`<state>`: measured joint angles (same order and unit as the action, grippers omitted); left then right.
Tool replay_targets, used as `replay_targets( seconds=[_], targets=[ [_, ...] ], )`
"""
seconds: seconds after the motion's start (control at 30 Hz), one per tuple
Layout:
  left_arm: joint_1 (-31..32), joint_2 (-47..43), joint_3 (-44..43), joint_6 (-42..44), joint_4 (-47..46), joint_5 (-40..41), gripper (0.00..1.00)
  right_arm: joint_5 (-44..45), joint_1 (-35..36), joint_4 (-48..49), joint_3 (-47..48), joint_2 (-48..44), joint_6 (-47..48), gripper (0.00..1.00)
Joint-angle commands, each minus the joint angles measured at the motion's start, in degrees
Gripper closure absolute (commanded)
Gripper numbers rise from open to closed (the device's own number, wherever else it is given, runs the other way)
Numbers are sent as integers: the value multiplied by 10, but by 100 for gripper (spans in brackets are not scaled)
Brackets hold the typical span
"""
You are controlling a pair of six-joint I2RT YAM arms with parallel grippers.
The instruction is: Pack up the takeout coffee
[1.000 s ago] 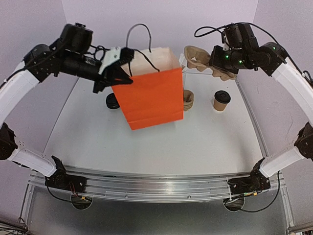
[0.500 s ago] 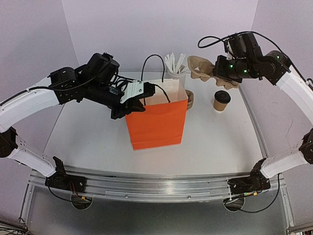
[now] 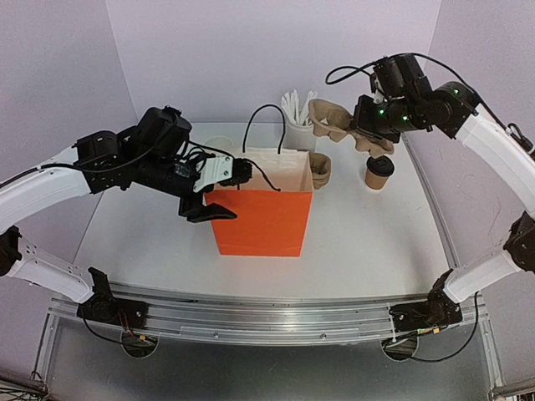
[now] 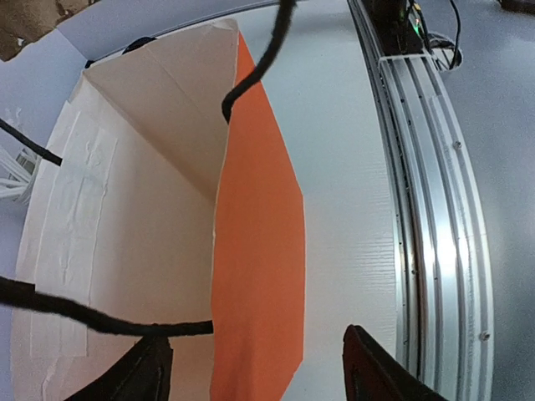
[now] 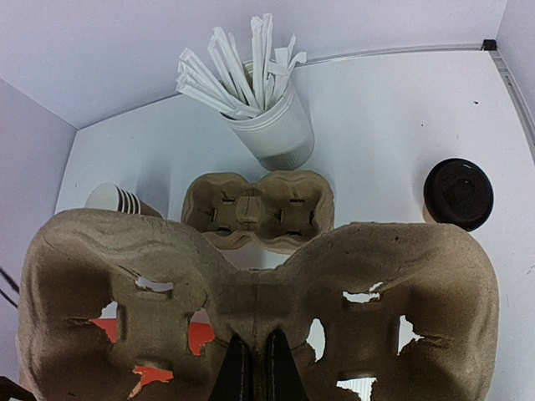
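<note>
Coffee [image 3: 379, 171] stands upright on the table [image 3: 150, 225], back right, to the right of the orange bag [image 3: 261, 224] and apart from both your hands. Your right hand [image 3: 368, 125] is raised near it, pressed together on the middle rib of a pulp carrier [image 3: 338, 121]. Your left hand [image 3: 224, 192] is spread at the bag's left rim, one finger inside and one outside, with the wall between them. The bag stands open. A straw cup [image 3: 297, 129] sits behind it.
</note>
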<state>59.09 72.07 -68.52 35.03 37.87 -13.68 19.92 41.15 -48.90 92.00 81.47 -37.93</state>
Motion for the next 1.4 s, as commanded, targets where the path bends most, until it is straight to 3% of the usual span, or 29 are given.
replay_targets(
  seconds=[0.0, 0.07, 0.2, 0.27, 0.33, 0.4, 0.57, 0.8, 0.93, 1.1, 1.37],
  targets=[
    [-1, -59, -90, 14, 55, -28, 19, -19, 2, 4, 35, 19, -13, 100],
    [-1, -65, -129, 7, 87, -49, 7, -18, 2, 4, 37, 23, -13, 100],
    [-63, -54, -199, -21, 140, -118, 3, -11, 3, 4, 33, 22, -17, 100],
    [-124, -15, -247, -50, 173, -167, 5, -10, 3, 4, 29, 20, -20, 100],
    [-153, 38, -303, -79, 211, -149, 14, -10, 3, 4, 24, 18, -22, 100],
    [-167, 82, -327, -83, 224, -128, 17, -11, 3, 4, 21, 16, -22, 100],
    [-202, 162, -368, -60, 249, -128, 8, -11, 3, 4, 11, 10, -21, 100],
    [-202, 274, -454, -2, 280, -120, 10, -13, 4, 4, -14, -2, -27, 100],
    [-202, 306, -467, 32, 309, -126, 17, -10, 4, 5, -32, -15, -38, 100],
    [-202, 308, -437, 65, 319, -145, 35, -9, 4, 5, -42, -23, -46, 100],
    [-201, 328, -423, 76, 302, -135, 39, -19, 8, 5, -32, -9, -48, 100]
  ],
)
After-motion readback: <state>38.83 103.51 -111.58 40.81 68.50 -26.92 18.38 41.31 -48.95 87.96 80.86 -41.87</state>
